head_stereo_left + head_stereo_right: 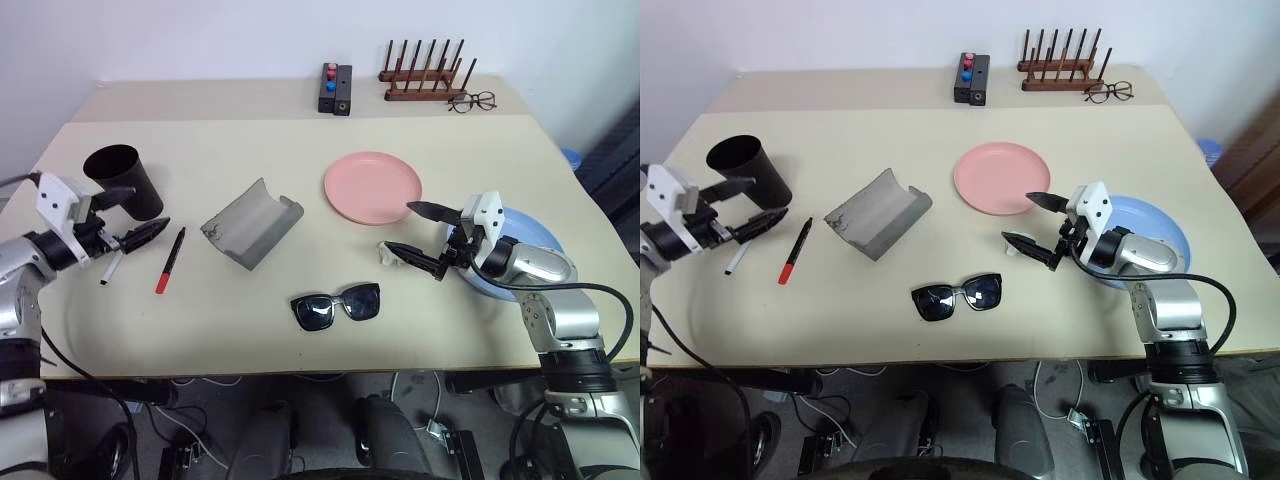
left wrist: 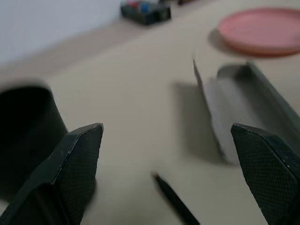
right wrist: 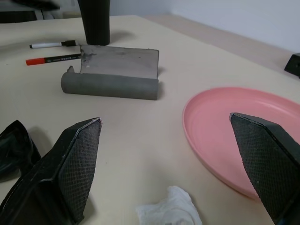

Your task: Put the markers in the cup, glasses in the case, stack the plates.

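Observation:
The black cup point(image 1: 125, 180) stands at the table's left. My left gripper point(image 1: 140, 213) hovers open right in front of it, nothing between its fingers. Two markers lie nearby: a white one point(image 1: 110, 268) and a black one with a red end point(image 1: 170, 260). The grey case point(image 1: 250, 226) lies open mid-table, the black sunglasses point(image 1: 336, 305) nearer the front edge. Behind them sits the pink plate point(image 1: 372, 186). My right gripper point(image 1: 399, 228) is open and empty between the pink plate and the light blue plate point(image 1: 537, 236), which my right wrist partly covers.
A crumpled white tissue point(image 3: 171, 209) lies under the right gripper. At the table's back stand a wooden peg rack point(image 1: 425, 78), wire-framed spectacles point(image 1: 472, 101) and a black box with red and blue buttons point(image 1: 335, 88).

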`<state>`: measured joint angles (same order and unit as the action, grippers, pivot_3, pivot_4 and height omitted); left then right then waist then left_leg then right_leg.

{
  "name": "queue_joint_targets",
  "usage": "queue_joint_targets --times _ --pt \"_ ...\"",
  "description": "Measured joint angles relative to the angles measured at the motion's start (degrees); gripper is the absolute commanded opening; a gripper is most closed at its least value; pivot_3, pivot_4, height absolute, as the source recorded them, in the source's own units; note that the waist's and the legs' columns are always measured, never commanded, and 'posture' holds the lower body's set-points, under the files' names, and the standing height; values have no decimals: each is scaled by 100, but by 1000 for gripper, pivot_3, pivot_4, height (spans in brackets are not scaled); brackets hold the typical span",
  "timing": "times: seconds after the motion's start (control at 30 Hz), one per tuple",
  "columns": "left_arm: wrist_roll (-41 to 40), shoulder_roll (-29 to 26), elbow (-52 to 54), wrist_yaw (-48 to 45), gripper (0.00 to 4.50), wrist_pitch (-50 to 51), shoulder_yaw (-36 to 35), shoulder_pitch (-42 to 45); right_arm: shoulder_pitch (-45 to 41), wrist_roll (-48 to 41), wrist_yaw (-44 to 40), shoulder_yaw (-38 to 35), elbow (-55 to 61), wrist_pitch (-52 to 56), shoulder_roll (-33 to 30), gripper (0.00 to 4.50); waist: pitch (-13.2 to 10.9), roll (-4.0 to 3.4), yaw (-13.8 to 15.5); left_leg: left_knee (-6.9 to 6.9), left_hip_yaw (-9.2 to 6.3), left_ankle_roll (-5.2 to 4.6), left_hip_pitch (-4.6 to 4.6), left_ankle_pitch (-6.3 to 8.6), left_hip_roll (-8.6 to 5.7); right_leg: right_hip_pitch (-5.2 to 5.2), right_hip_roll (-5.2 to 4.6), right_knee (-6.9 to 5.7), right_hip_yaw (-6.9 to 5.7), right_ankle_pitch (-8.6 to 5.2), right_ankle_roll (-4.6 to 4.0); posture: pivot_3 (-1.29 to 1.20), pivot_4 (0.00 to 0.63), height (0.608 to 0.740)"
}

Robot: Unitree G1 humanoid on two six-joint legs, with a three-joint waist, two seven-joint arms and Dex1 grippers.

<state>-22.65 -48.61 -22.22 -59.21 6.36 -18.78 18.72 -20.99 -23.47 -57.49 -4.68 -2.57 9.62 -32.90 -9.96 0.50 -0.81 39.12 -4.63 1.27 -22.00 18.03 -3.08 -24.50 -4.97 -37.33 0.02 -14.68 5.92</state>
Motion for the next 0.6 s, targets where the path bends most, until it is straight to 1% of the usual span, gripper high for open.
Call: queue_joint_targets --times 0.07,0.17,0.33,0.5,0.6 --pt "97 -1 37 351 4500 360 -3 -149 -1 2 -21 0 -5 1 -1 4458 0 0 1 0 -3 0 0 0 2 -1 4 -2 -1 0 0 0 150 740" --pt "218 -94 -35 947 4500 806 -70 -109 -17 4 -52 2 -8 1 0 4458 0 1 9 0 -4 0 0 0 1 -1 4 -4 -2 0 0 0 150 740" --pt "289 -205 -273 1608 4500 1298 -157 331 -50 13 -77 13 -62 5 12 4458 0 1 14 -1 -4 1 0 0 -3 -1 1 -4 -2 0 0 0 150 740" --pt "377 -324 -703 1881 4500 2236 -4 1039 -62 15 -76 59 -100 13 27 4458 0 1 2 -1 -3 2 0 -1 -5 -2 2 -7 -4 0 0 0 150 740" --pt "531 -302 -974 1946 4500 2427 205 1238 -44 13 -57 71 -89 26 28 4458 1 1 -7 -1 -1 17 0 -9 -6 -4 2 -8 -3 0 0 0 150 740"
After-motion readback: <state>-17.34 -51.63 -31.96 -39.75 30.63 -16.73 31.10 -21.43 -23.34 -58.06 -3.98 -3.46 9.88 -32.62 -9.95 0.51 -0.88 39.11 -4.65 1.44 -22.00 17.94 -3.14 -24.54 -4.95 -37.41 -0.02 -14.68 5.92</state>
